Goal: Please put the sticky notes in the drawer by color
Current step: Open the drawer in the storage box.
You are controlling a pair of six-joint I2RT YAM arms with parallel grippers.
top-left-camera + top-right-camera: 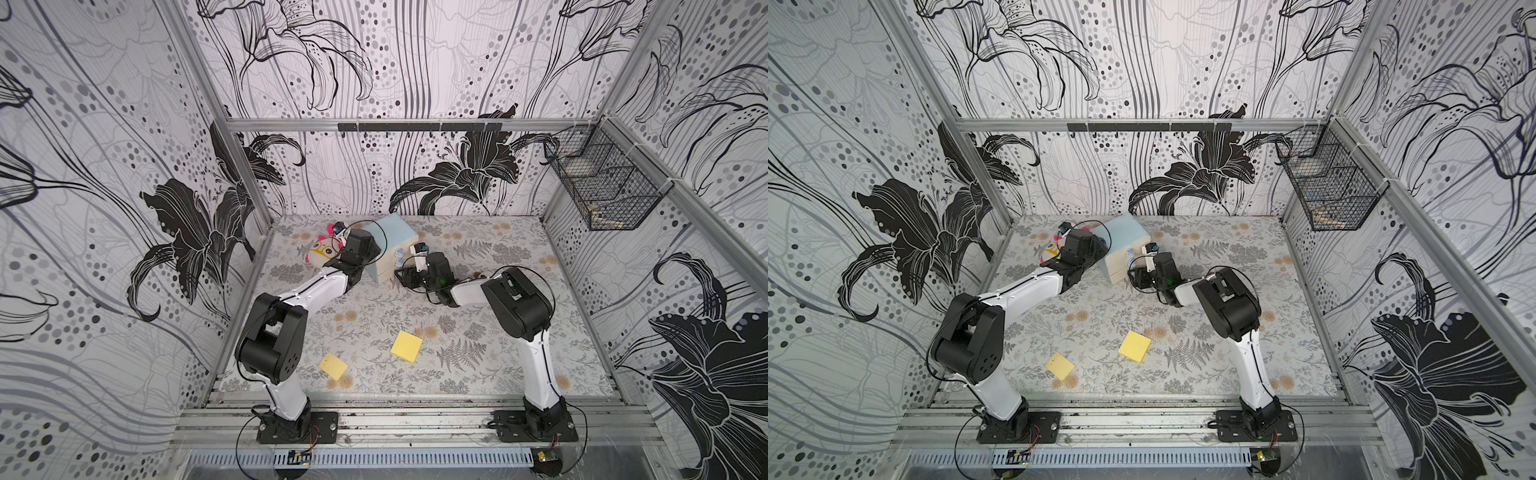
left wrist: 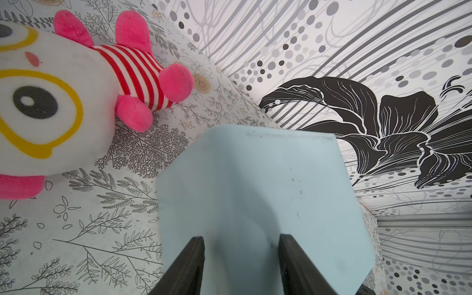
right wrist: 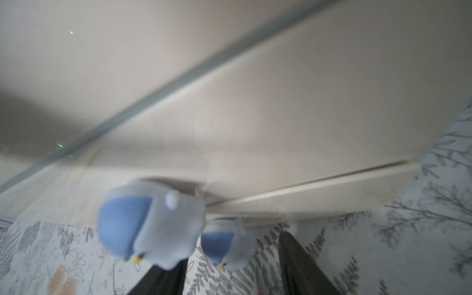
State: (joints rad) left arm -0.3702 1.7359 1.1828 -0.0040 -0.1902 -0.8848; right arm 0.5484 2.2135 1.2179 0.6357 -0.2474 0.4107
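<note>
The drawer [image 1: 392, 243], a pale blue chest with cream fronts and blue-white knobs [image 1: 400, 251], stands at the back of the table in both top views. My left gripper [image 2: 241, 240] is half open, its fingers [image 2: 191, 265] lying against the chest's blue body [image 2: 255, 178] on its left side. My right gripper [image 3: 231, 270] is open at the chest's front, low down, with a knob [image 3: 227, 245] between its fingers and not touched; that view is blurred. Two yellow sticky notes [image 1: 406, 346] [image 1: 333, 366] lie flat near the table's front, far from both grippers.
A white plush toy [image 1: 322, 253] with pink limbs lies just left of the chest, close to my left wrist. A black wire basket [image 1: 602, 187] hangs on the right wall. Both arms' elbows stand over the left and right sides of the table.
</note>
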